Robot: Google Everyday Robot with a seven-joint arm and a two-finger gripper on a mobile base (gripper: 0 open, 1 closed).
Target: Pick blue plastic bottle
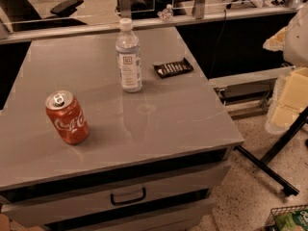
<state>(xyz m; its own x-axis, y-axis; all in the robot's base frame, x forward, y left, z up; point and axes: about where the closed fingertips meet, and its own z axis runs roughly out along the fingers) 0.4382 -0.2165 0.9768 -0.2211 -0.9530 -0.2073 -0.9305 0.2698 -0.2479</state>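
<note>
Counter (168, 124): grey top, 3 items on it.

Blue plastic bottle (129, 57) stands upright with its white cap on, back toward the far edge and nearer the far right corner than the far left.

Dark snack wrapper (173, 68) lies flat just beside the bottle, between it and the right edge, not touching it.

Red can (67, 118) stands near the left edge, well apart from the bottle, with its tab top showing.

My end effector (291, 97) hangs off the counter, beyond the right edge and higher than the top. Its fingers are apart.

Writing: the can reads "Coca-Cola" in white script. The bottle's white label carries 1 small dark square logo, and the lines under it are too small to read. The pale marks on the wrapper are unreadable.

Around: drawer handle (128, 196) under the near edge, and 1 tiny clear bottle (166, 13) on the ledge past the far edge.
</note>
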